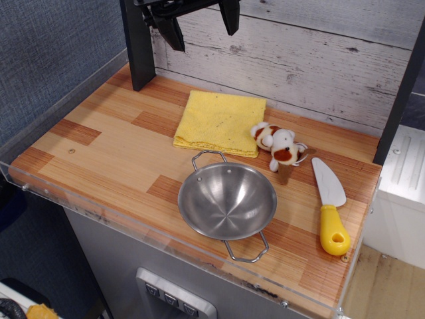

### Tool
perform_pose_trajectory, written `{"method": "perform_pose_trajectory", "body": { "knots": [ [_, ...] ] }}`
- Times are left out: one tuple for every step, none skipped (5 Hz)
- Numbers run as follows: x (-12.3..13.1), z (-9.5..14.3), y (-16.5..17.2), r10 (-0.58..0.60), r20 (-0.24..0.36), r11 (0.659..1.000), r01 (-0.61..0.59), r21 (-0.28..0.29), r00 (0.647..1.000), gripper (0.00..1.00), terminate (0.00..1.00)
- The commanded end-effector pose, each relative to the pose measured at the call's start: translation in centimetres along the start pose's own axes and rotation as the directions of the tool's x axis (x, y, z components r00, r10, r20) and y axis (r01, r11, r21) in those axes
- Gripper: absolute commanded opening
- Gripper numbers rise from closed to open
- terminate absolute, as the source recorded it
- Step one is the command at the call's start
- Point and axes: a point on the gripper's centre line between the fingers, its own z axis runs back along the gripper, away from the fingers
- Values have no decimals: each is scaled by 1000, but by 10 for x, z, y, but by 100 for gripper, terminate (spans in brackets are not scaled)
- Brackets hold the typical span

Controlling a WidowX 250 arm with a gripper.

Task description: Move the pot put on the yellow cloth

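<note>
The shiny steel pot (227, 201) sits upright and empty on the wooden table near the front edge, its wire loop handles pointing to the back left and the front right. The yellow cloth (220, 122) lies flat behind it, just beyond the pot's rear handle, not touching the bowl. My gripper (201, 23) hangs high at the top of the view, above and behind the cloth, far from the pot. Its two black fingers stand apart and hold nothing.
A small white-and-brown plush toy (279, 146) lies right of the cloth, close to the pot's back rim. A plastic knife (330, 206) with a yellow handle lies at the right. A black post (138, 46) stands at the back left. A clear rim (166, 236) lines the table edge.
</note>
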Motion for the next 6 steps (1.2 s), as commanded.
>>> {"method": "perform_pose_trajectory", "body": {
  "knots": [
    [0, 0, 0, 0, 0, 1000, 0, 0, 1000, 100, 0],
    [-25, 4, 0, 19, -15, 1000, -19, 0, 1000, 100, 0],
    [-48, 7, 4, -14, -31, 1000, 14, -11, 999, 100, 0],
    [-73, 8, 4, -80, -53, 997, 79, -21, 995, 100, 0],
    [-96, 2, 15, -93, -39, 995, 91, -51, 995, 100, 0],
    [-110, -10, 28, -88, -75, 995, 85, -53, 993, 100, 0]
  ]
}}
